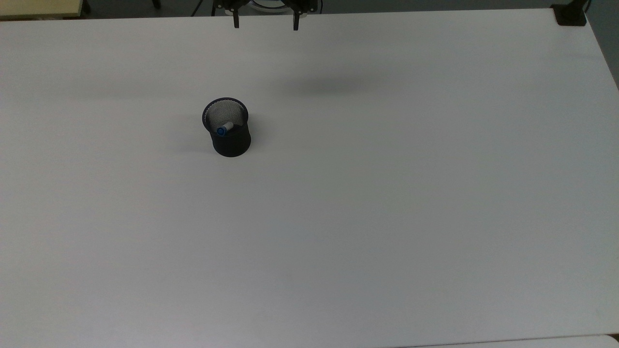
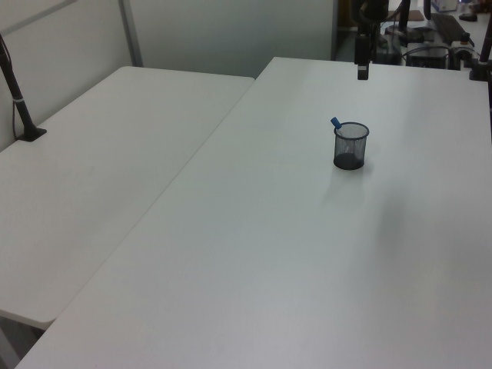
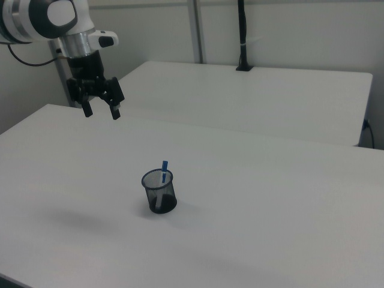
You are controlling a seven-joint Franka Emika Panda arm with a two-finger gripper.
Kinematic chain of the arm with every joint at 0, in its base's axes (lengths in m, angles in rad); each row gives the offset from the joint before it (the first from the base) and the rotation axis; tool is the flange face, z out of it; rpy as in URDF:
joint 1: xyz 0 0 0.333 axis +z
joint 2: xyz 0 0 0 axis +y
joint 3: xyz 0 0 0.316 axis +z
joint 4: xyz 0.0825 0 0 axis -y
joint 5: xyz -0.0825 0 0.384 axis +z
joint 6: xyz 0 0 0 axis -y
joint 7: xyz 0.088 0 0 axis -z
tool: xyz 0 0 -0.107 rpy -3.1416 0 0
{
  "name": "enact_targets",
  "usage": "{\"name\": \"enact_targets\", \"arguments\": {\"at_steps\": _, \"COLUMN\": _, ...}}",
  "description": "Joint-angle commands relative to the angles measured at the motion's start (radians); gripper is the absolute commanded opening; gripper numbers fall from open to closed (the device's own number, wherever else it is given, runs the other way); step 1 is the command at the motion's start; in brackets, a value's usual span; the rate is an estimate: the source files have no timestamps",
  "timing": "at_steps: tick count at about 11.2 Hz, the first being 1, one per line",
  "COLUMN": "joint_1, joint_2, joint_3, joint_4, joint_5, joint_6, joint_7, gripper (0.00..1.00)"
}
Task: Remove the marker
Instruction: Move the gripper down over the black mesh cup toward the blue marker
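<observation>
The marker point(image 1: 225, 129), white-barrelled with a blue cap, is standing tilted inside the black mesh cup point(image 1: 231, 140) on the white table point(image 1: 387, 193). In the top view, the gripper point(image 1: 266, 21) is hanging wide open and empty, well apart at the cup's 1 o'clock.

The top view looked steeply down on the white table point(image 1: 387, 217) from high up, with the gripper point(image 1: 266, 21) at its far edge. The left view sat low and farther back, looking along the table toward the arm. The right view faced it from the opposite side, closer in. All three shared the mesh cup point(image 1: 227, 128) holding the marker point(image 1: 224, 128).
</observation>
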Motion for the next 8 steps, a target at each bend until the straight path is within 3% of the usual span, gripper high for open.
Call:
{"name": "enact_targets", "arguments": {"at_steps": 1, "joint_1": -0.001, "joint_2": -0.003, "joint_3": -0.003, "joint_4": -0.01, "joint_5": 0.003, "joint_6": 0.025, "joint_7": 0.004, "gripper": 1.0}}
{"name": "enact_targets", "arguments": {"at_steps": 8, "joint_1": -0.008, "joint_2": 0.0, "joint_3": -0.003, "joint_4": -0.01, "joint_5": 0.005, "joint_6": 0.029, "joint_7": -0.006, "gripper": 1.0}}
